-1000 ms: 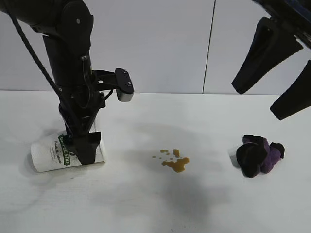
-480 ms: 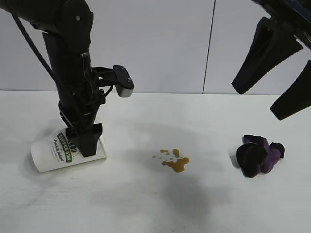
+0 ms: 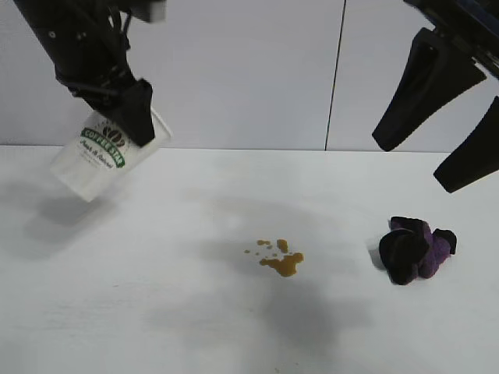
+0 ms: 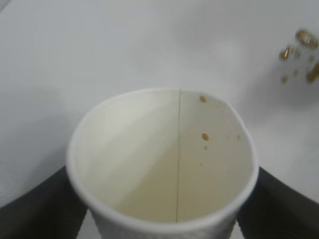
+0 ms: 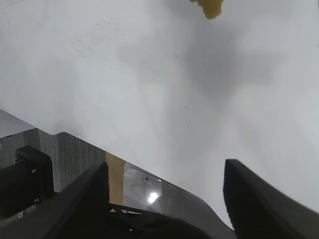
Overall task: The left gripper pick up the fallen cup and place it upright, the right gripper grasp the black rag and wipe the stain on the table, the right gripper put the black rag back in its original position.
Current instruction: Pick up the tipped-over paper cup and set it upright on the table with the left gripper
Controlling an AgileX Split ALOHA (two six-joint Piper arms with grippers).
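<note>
Exterior view: left gripper [image 3: 134, 117] raised high over the table's [image 3: 195, 327] left side, clenched on the cup [image 3: 105, 154] near its rim. Cup airborne, clear of the surface, shadow beneath. Long axis tilted: mouth up and toward the back wall, base down and toward the left edge, green banner facing the camera. A second ago lay on its side on the table with the left gripper still open at its rim, base toward the left edge; since lifted and partly righted. Stain [image 3: 282, 261] mid-table, unchanged. Black rag [image 3: 413, 248] toward the right edge, bunched, untouched, same spot as before. Right gripper [image 3: 452, 128] parked high above the rag, fingers spread wide, gripping nothing, unmoved.

Left wrist view: looks straight into the cup's [image 4: 164, 164] open mouth, which the exterior view cannot show: seam line down the inner wall, a few brown droplets inside. One dark finger either side of the rim, pressed against the wall. Blurred specks of the stain [image 4: 299, 50] on the table beyond.

Right wrist view: only bare table [image 5: 149, 74], its near edge, and a sliver of the stain [image 5: 209, 7]; two spread fingertips [image 5: 259, 199] of the right gripper in the foreground; rag and cup out of frame.
</note>
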